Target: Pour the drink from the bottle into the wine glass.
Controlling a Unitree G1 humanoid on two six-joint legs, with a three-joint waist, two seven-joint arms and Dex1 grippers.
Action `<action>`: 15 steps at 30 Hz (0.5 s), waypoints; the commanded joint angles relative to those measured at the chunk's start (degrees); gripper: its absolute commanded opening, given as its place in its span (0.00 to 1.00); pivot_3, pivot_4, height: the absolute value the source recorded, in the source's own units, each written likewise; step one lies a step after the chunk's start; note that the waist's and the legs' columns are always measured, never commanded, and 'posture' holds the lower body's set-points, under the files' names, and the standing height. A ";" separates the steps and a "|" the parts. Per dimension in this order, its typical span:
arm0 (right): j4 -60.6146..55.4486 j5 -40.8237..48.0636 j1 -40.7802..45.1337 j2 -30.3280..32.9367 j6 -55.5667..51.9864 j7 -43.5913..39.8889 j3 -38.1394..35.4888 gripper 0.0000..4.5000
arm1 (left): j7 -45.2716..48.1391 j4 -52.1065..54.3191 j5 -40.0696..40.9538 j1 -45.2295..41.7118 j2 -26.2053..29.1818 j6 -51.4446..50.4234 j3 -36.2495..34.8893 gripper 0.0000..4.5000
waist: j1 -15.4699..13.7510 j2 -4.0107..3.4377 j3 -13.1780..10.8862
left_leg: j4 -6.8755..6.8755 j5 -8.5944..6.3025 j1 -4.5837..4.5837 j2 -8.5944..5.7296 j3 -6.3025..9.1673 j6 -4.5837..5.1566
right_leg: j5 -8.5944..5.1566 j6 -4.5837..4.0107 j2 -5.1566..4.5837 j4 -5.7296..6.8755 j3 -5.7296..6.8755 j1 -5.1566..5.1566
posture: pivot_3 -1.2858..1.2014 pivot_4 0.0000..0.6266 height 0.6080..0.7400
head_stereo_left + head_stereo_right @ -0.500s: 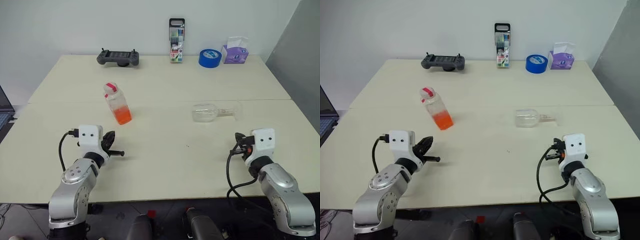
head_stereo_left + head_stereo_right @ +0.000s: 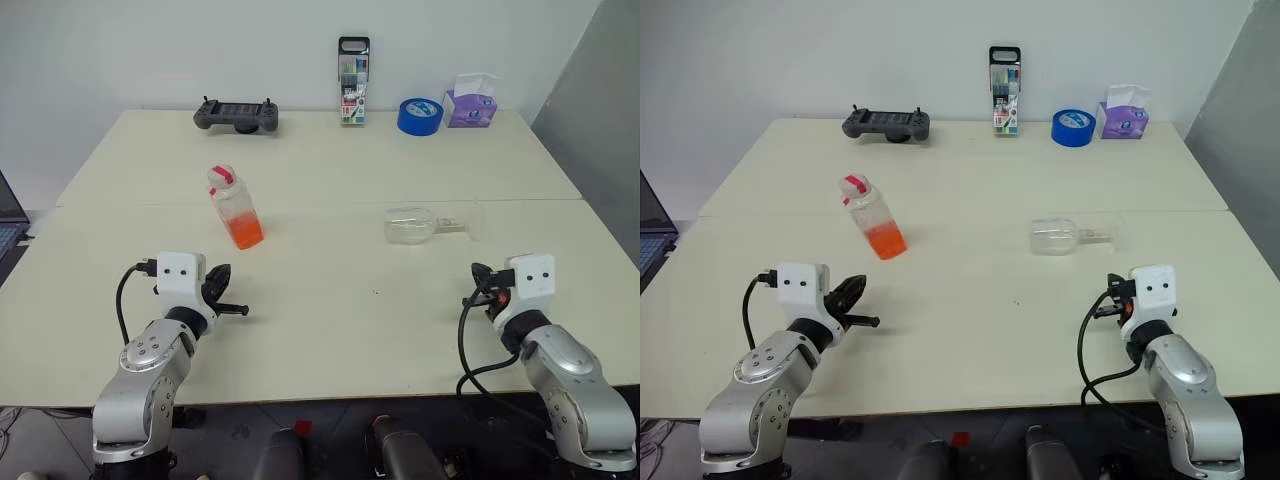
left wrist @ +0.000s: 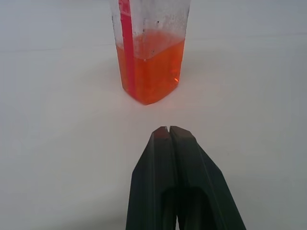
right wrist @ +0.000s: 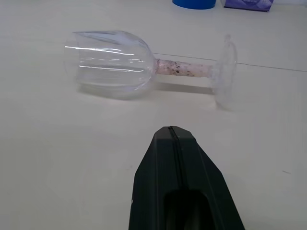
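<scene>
Near the front edge of the desk [image 2: 330, 360] my two hands sit much as they did half a second ago: nothing on the surface has shifted, and my right hand has stayed in place. My left gripper [image 3: 168, 132] has its fingers pressed together, holding nothing, pointing at the bottle [image 2: 235, 207], which stands upright and apart from it on the left half of the desk, with the drink [image 3: 151, 72] filling its lower part. My right gripper [image 4: 170, 130] is also closed and empty, aimed at the wine glass [image 4: 144, 64], which lies on its side on the right half, bowl toward the bottle and foot toward the right edge, not touching my fingers.

Along the back edge stand a dark handheld controller [image 2: 236, 115], a tall pack of markers [image 2: 353, 82], a roll of blue tape [image 2: 419, 115] and a purple tissue box [image 2: 471, 103]. Between each gripper and its target the desk is bare
</scene>
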State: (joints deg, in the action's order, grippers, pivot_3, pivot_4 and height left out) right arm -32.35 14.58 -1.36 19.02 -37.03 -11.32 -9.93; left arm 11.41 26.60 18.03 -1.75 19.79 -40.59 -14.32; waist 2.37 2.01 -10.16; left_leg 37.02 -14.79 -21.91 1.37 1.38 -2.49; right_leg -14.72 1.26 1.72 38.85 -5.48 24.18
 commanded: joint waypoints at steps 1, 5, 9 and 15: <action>-1.11 0.25 0.67 0.62 0.69 -0.48 -0.99 0.00 | 0.14 2.80 -0.09 0.24 0.73 0.59 -0.22 0.01 | 0.00 0.00 0.00 | 0.00 0.00 0.00 0.00 0.00 0.00 | 0.00 0.00 0.00 0.00 0.00 0.00 | 0.52 0.24 1.00; -1.21 0.41 0.67 0.82 0.63 -0.50 -1.16 0.00 | 0.29 2.86 -0.26 0.31 0.80 0.77 -0.23 0.01 | 0.00 0.00 0.00 | 0.00 0.00 0.00 0.00 0.00 0.00 | 0.00 0.00 0.00 0.00 0.00 0.00 | 0.52 0.24 1.00; -1.35 0.45 0.55 0.85 0.53 -0.42 -1.15 0.00 | 0.37 2.65 -0.34 0.20 0.71 0.87 -0.22 0.01 | 0.00 0.00 0.00 | 0.00 0.00 0.00 0.00 0.00 0.00 | 0.00 0.00 0.00 0.00 0.00 0.00 | 0.52 0.24 1.00; -1.16 0.61 0.91 1.01 0.36 -0.53 -1.21 0.00 | 0.50 2.22 -0.45 -0.17 0.92 0.94 -0.27 0.01 | 0.00 0.00 0.00 | 0.00 0.00 0.00 0.00 0.00 0.00 | 0.00 0.00 0.00 0.00 0.00 0.00 | 0.52 0.24 1.00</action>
State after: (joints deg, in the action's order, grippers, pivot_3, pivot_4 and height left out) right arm -32.34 14.74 -1.32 19.48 -37.04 -11.41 -9.96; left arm 11.89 26.62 17.75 -1.49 20.02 -40.59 -14.23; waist 2.37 2.01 -10.16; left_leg 37.01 -14.79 -21.91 1.37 1.38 -2.49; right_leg -14.72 1.26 1.72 38.85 -5.48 24.18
